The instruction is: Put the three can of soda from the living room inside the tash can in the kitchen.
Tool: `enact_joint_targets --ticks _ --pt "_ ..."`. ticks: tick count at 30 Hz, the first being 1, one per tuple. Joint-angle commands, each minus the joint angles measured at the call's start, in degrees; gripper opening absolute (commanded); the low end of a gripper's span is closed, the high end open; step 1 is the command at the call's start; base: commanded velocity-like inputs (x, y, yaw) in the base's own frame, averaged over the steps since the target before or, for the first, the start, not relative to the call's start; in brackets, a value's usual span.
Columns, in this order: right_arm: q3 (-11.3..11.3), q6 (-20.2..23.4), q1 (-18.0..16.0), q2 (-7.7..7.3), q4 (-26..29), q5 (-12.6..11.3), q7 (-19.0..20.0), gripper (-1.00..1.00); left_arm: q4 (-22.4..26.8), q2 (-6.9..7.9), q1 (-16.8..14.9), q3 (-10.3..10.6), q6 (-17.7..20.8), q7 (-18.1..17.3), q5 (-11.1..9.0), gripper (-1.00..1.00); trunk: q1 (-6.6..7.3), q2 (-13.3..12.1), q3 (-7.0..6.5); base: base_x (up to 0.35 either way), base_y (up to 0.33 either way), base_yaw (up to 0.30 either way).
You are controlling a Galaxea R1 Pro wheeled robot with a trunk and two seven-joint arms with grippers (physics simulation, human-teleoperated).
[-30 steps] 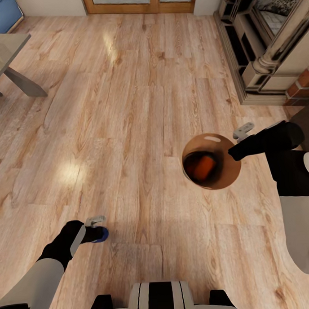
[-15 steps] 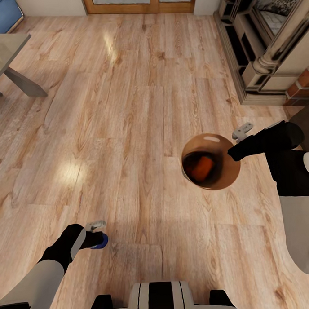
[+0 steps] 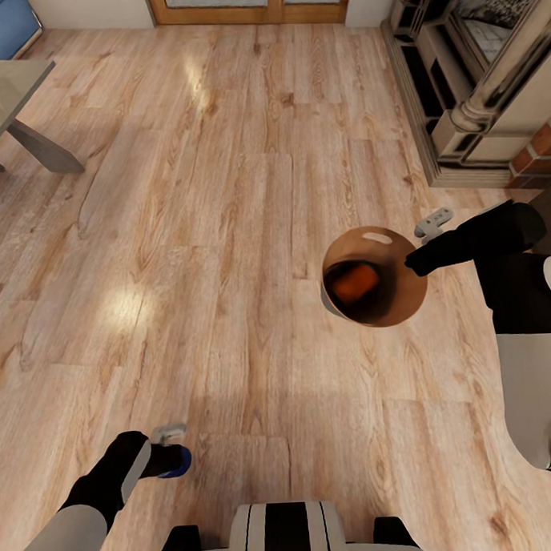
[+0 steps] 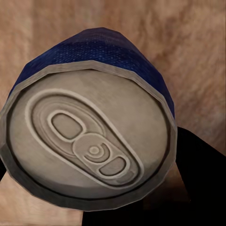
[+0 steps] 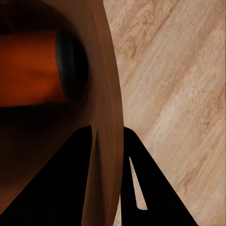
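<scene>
- The right gripper [image 3: 410,263] is clamped on the rim of the round tapered trash bin with a coppery-brown inside [image 3: 386,242]. It holds the bin off the light wood-plank floor [image 3: 224,189]. In the right wrist view, its two dark fingers [image 5: 136,188] sit either side of the thin bin wall [image 5: 106,141], one inside and one outside.
- An orange soda can [image 3: 356,281] lies on its side in the bottom of the bin; the right wrist view shows its orange body [image 5: 28,68].
- The left gripper [image 3: 176,460] is closed round a dark blue soda can with a silver top [image 3: 179,462], held low above the floor near the robot's base. In the left wrist view, the can's silver pull-tab lid [image 4: 89,146] faces the camera.
- A grey table with a slanted leg [image 3: 11,103] stands at the far left of the floor, beside a light-blue sofa corner [image 3: 4,23].
- Wood-framed glass doors [image 3: 248,4] close the far wall.
- A pale stone fireplace surround with red brick [image 3: 491,82] rises at the far right.
</scene>
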State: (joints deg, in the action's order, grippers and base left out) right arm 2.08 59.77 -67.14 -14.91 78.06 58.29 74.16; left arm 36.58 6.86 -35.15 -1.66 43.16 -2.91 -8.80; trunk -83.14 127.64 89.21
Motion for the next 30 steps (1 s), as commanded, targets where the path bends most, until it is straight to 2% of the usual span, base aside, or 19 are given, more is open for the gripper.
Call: enact_joint_targets --ticks 1,30 --pt "-0.01 0.23 -0.01 0.01 0.0 -0.2 0.18 -1.0 0.01 0.0 0.03 0.03 0.0 0.01 0.01 -1.0 0.01 0.0 0.0 0.0 0.0 0.0" --pt "0.03 0.23 -0.01 0.06 0.1 -0.28 0.28 -1.0 0.04 -0.07 0.17 0.12 -0.07 0.01 0.01 -1.0 0.01 0.0 0.0 0.0 0.0 0.0"
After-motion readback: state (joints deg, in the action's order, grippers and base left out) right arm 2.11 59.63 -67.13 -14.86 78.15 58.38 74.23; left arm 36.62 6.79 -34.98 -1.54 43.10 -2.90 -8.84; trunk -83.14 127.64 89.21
